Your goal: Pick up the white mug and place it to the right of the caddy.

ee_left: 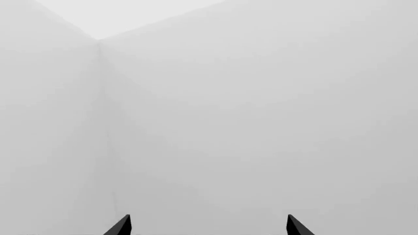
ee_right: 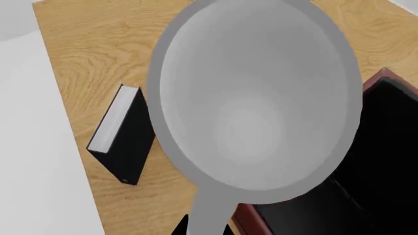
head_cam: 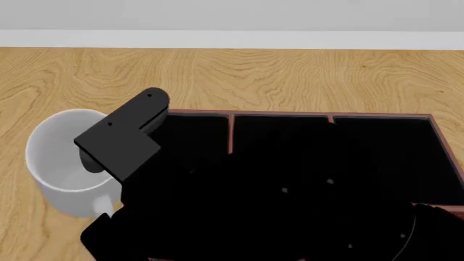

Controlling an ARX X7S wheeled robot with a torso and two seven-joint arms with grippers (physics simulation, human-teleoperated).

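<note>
Mug (head_cam: pixel 62 157), white, left of caddy (head_cam: pixel 330 117); left gripper (ee_left: pixel 207 226) apart, right gripper holding the mug.

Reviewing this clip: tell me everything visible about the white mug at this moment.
The white mug is plain, glossy, unmarked and empty, with a tapered body and a loop handle. It is held upright above the wooden table, mouth up, close beside the caddy on the robot's left side. A black arm link reaches over its rim in the head view. The right wrist camera looks straight down into it; the hand holds it by the handle.

Light wooden tabletop (head_cam: pixel 290 76), white mug (head_cam: pixel 62 163) beside reddish-brown caddy (head_cam: pixel 283 115), black book (ee_right: pixel 124 134) nearby
</note>
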